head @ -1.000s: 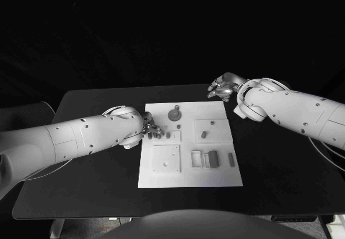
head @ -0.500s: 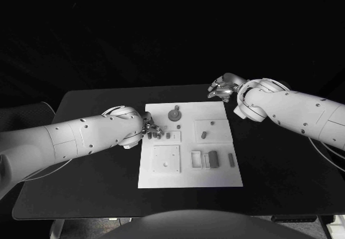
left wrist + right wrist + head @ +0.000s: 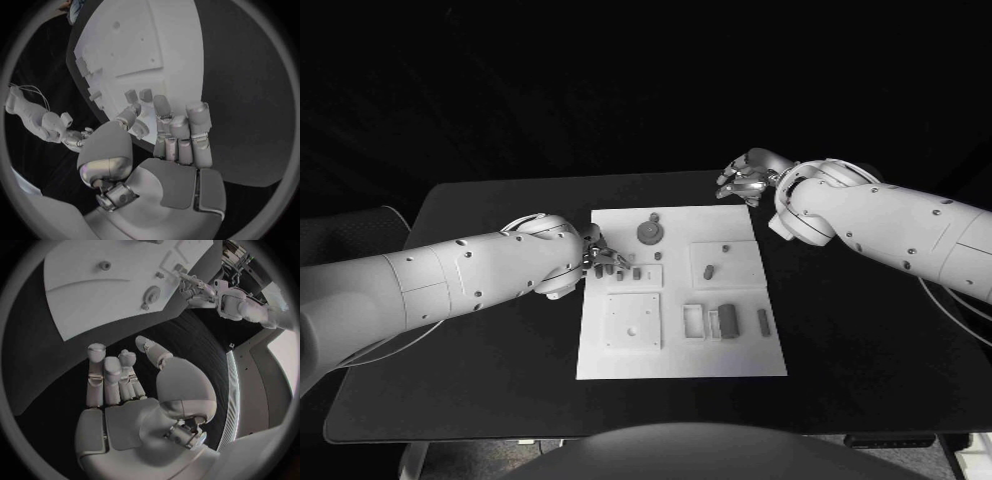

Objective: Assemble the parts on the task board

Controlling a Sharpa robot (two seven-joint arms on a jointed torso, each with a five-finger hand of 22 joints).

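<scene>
Head view: the left hand (image 3: 603,261) sits at the left edge of the white task board (image 3: 678,355), its fingertips down among two small grey pegs (image 3: 636,271) standing in a plate of the board. The left wrist view shows the fingers (image 3: 187,125) partly curled, with thumb and one finger reaching toward those pegs; I cannot tell whether a peg is pinched or only touched. The right hand (image 3: 749,178) hovers over the black surface (image 3: 488,330) off the board's far right corner, fingers loosely spread and holding nothing.

The step in hand looks like seating or picking a small peg at the board's left side. To do it well, the left hand should close thumb and fingertip squarely on one peg alone, keep it upright, and move straight along its axis so the neighbouring peg is not knocked. The right hand would do best to stay off the board.

The round gear-like part (image 3: 648,232) stands near the far edge, an oblong grey piece (image 3: 710,269) lies in the right-hand plate, and block-shaped parts (image 3: 726,320) lie nearer the robot.

The left forearm hides the board's left rim and the fingertip contact. The small parts are too tiny to name surely.
</scene>
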